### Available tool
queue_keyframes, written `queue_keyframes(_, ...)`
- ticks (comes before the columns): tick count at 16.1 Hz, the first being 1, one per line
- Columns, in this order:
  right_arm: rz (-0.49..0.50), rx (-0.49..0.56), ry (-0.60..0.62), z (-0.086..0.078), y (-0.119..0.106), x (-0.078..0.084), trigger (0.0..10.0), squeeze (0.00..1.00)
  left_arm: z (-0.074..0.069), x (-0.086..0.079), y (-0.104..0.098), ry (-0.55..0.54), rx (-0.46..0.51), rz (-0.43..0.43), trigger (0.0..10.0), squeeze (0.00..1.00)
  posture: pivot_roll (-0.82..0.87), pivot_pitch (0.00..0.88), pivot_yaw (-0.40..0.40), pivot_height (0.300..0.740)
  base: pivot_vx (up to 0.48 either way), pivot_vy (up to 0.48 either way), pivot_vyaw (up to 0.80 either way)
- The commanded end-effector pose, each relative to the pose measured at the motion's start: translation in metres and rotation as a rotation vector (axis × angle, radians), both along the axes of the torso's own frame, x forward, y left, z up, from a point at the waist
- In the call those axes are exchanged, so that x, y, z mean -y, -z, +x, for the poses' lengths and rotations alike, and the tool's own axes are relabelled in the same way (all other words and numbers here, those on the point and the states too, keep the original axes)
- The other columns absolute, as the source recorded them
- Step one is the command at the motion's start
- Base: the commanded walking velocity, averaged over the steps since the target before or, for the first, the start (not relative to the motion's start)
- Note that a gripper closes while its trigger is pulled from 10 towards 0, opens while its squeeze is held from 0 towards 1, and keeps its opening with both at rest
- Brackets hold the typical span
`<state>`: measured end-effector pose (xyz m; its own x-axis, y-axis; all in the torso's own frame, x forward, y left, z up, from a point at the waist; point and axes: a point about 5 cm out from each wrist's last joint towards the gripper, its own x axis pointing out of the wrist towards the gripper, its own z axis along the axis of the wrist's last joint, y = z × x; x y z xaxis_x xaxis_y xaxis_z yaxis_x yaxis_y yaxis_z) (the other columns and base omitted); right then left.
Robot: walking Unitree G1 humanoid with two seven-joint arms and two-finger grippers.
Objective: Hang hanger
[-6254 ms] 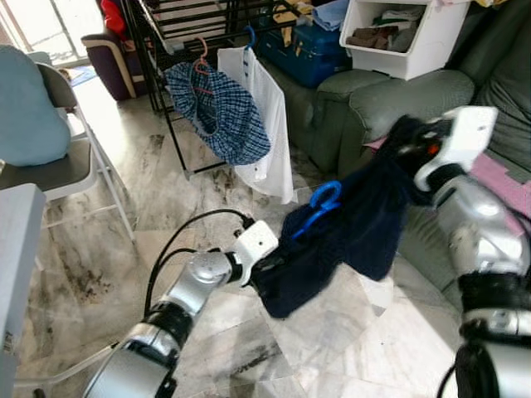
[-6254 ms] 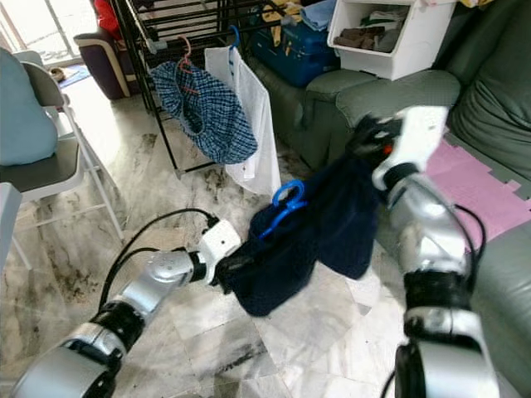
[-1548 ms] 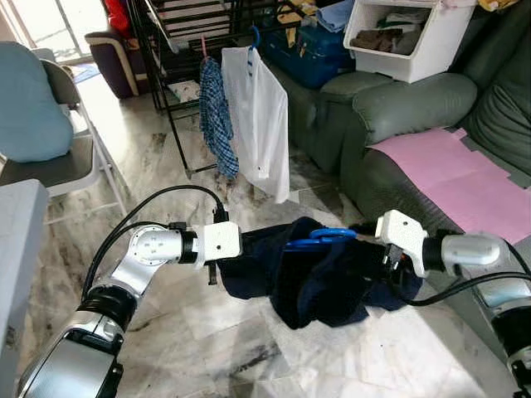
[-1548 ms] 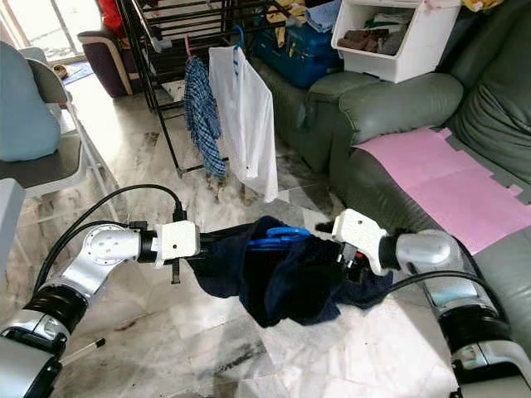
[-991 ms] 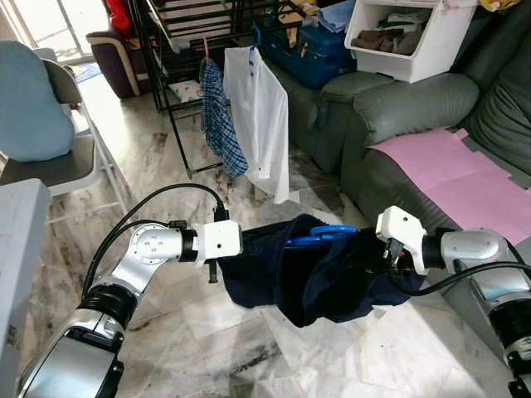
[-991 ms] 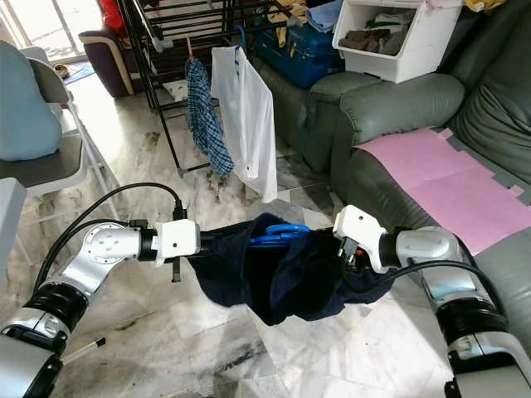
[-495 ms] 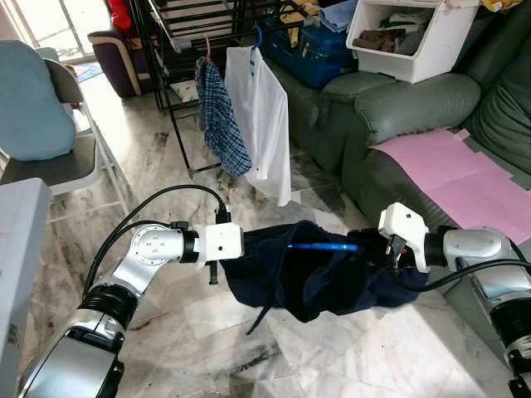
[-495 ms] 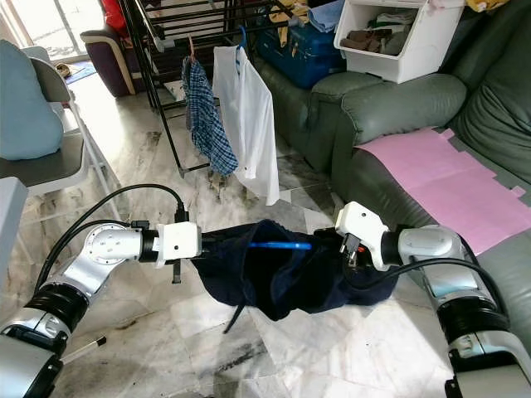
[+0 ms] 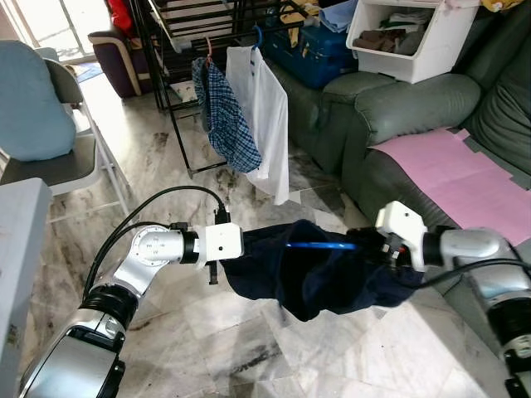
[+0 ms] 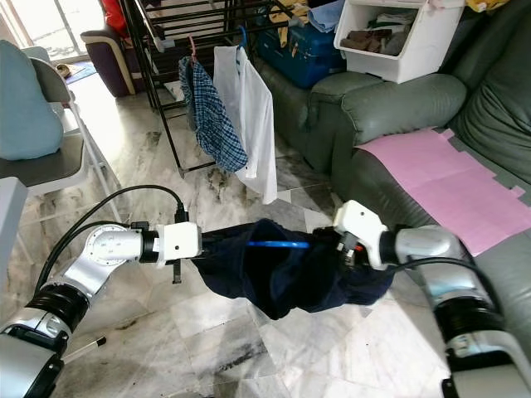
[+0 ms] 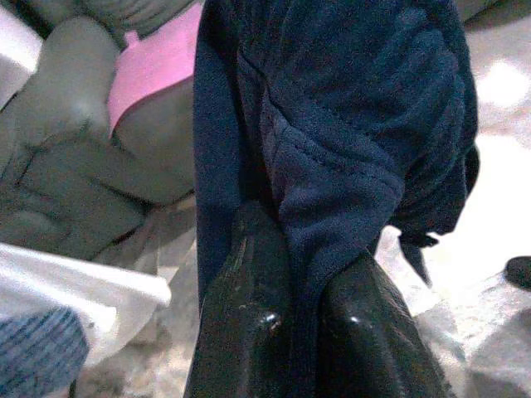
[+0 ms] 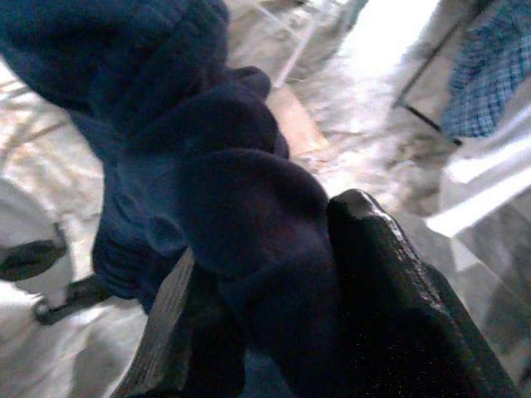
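Cloth [image 9: 323, 278], dark blue, hangs stretched between both grippers above the floor [image 9: 191, 340], a blue hanger [image 9: 319, 245] lying across its top. Left gripper [image 11: 303, 311] pinches its left edge, right gripper [image 12: 274, 307] clamps its right side. Far behind stands the rack [image 9: 178, 58].

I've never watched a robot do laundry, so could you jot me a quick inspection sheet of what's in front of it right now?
Surface: marble floor, nothing seen lying under the arms.
Job's things: navy garment stretched between both grippers, blue hanger lying flat across its top; black drying rack ahead with checked shorts and white shirt hung.
Clutter: white bin of clothes atop the green sofa; pink mat.
Grippers: left gripper and right gripper each clamp cloth.
Cables: black cable looping over left arm.
Surroundings: folding chair.
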<state>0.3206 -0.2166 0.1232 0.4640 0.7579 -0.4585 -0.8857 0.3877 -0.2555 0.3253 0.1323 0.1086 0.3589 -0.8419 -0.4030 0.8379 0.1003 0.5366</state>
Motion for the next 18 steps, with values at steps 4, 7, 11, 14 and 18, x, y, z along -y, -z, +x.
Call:
queue_keyframes(4, 0.047, 0.028, 0.140, 0.004, 0.008, -0.006, 0.0, 0.00, 0.006, 0.000, -0.004, -0.073, 0.048, -0.025, 0.0, 0.00, -0.14, 0.000, 0.010, 0.740, 0.000, 0.000, 0.00)
queue_keyframes(7, 0.086, 0.024, 0.198, 0.002, 0.014, -0.011, 0.0, 0.00, 0.007, -0.002, -0.001, -0.131, 0.065, -0.066, 0.0, 0.00, -0.14, 0.000, 0.010, 0.740, 0.000, 0.000, 0.00)
queue_keyframes(11, 0.085, 0.009, 0.218, 0.000, 0.019, -0.015, 0.0, 0.00, 0.005, -0.003, -0.001, -0.143, 0.081, -0.117, 10.0, 1.00, -0.14, 0.000, 0.007, 0.740, 0.000, 0.000, 0.00)
queue_keyframes(14, 0.087, 0.007, 0.225, 0.001, 0.020, -0.016, 0.0, 0.00, 0.005, -0.003, -0.001, -0.140, 0.092, -0.114, 10.0, 1.00, -0.14, 0.000, 0.007, 0.740, 0.000, 0.000, 0.00)
queue_keyframes(18, 0.087, 0.007, 0.225, 0.001, 0.020, -0.016, 0.0, 0.00, 0.005, -0.003, -0.001, -0.140, 0.092, -0.114, 10.0, 1.00, -0.14, 0.000, 0.007, 0.740, 0.000, 0.000, 0.00)
